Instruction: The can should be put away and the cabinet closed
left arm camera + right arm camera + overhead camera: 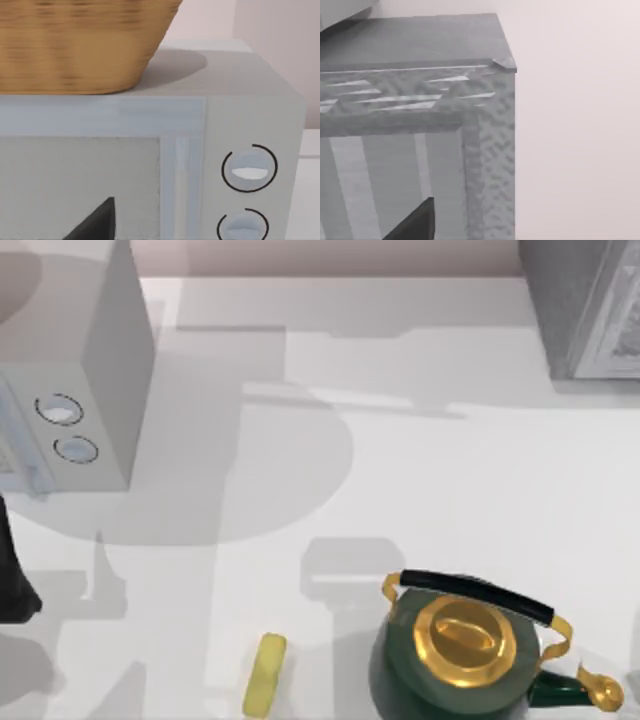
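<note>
The can is out of view. The grey cabinet (585, 310) stands at the table's back right corner. In the right wrist view its textured front frame and top (420, 95) are close ahead, with a dark part of my right gripper (412, 222) low in front of it. Whether the cabinet is open I cannot tell. My left arm (14, 575) is at the table's left edge. A dark part of my left gripper (95, 222) sits close before the microwave's door.
A white microwave (85, 390) with two dials stands at the back left, and a woven basket (75, 45) rests on top of it. A green kettle (465, 660) with gold lid and black handle stands at the front right. A pale yellow block (265, 673) lies at the front middle.
</note>
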Action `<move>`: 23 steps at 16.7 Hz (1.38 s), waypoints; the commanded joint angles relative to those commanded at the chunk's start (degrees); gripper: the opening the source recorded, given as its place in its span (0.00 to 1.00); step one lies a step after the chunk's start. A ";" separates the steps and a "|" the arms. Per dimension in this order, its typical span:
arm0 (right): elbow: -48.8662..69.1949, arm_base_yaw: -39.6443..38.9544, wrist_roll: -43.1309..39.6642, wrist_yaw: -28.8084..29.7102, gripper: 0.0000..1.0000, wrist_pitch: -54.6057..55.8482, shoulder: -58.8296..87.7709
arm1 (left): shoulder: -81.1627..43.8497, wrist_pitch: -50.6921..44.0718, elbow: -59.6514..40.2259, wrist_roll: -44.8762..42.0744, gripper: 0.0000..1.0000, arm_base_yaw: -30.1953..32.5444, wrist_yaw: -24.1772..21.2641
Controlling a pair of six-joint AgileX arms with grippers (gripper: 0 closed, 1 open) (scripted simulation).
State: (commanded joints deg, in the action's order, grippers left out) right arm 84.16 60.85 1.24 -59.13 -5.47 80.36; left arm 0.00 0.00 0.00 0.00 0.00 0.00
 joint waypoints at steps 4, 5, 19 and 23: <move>12.17 -0.89 -0.15 -0.14 1.00 -13.10 -2.76 | 0.00 0.00 0.00 0.00 1.00 0.00 0.00; 13.89 -1.05 -0.13 -0.12 1.00 -14.95 -3.19 | 0.00 0.00 0.00 0.00 1.00 0.00 0.00; 14.74 -15.80 0.24 16.32 1.00 -18.85 -2.15 | 0.00 0.00 0.00 0.00 1.00 0.00 0.00; 14.03 -33.18 0.21 34.10 1.00 -19.77 -2.51 | 0.00 0.00 0.00 0.00 1.00 0.00 0.00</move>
State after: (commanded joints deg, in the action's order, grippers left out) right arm 98.20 27.66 1.45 -25.03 -25.24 77.85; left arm 0.00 0.00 0.00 0.00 0.00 0.00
